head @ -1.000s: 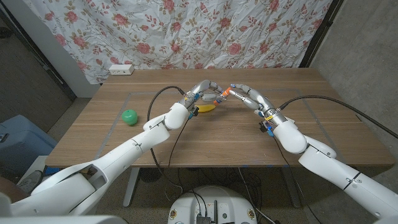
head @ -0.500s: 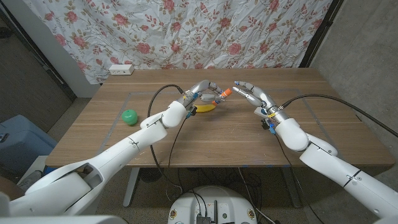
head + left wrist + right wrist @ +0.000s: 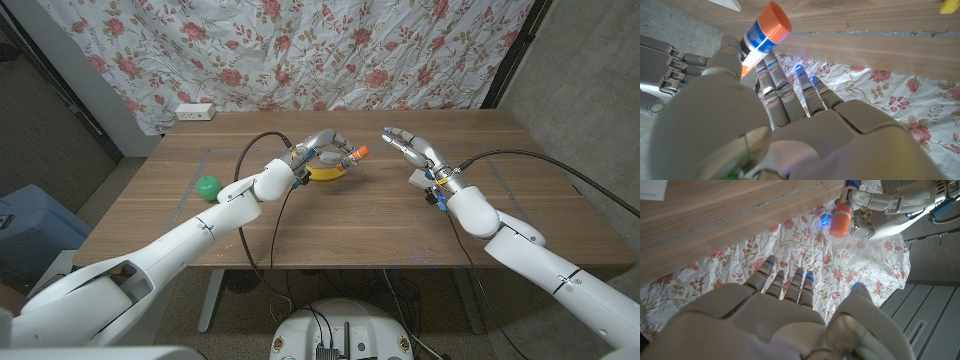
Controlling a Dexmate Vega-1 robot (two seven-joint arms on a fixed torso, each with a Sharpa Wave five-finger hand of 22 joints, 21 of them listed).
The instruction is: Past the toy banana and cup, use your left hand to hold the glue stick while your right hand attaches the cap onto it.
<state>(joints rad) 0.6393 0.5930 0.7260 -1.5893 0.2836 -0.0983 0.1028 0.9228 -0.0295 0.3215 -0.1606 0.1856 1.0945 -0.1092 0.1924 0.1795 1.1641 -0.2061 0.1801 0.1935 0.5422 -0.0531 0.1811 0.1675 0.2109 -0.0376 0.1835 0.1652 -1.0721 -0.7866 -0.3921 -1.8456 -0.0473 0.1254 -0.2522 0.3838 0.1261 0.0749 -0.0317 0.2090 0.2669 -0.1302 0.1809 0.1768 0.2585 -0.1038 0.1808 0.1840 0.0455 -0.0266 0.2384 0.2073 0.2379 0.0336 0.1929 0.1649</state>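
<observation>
My left hand [image 3: 322, 152] is raised over the middle of the table and grips the glue stick [image 3: 352, 156]. The stick is white with a blue label, and an orange cap [image 3: 361, 152] sits on the end that points toward my right hand. In the left wrist view the glue stick [image 3: 764, 33] lies between thumb and fingers, cap outward. My right hand [image 3: 410, 148] hovers a short way off from the cap, fingers apart, holding nothing. The right wrist view shows the capped stick [image 3: 841, 220] in my left hand [image 3: 885, 202]. A yellow toy banana [image 3: 328, 173] lies under my left hand.
A green cup [image 3: 206, 187] stands on the table's left part. A white power strip [image 3: 194, 111] lies at the far left edge before the flowered curtain. Black cables trail from both wrists across the table [image 3: 350, 225].
My right hand has drawn back to the right from the orange cap, which stays on the stick. My left hand has shifted slightly left with the glue stick still in it.
</observation>
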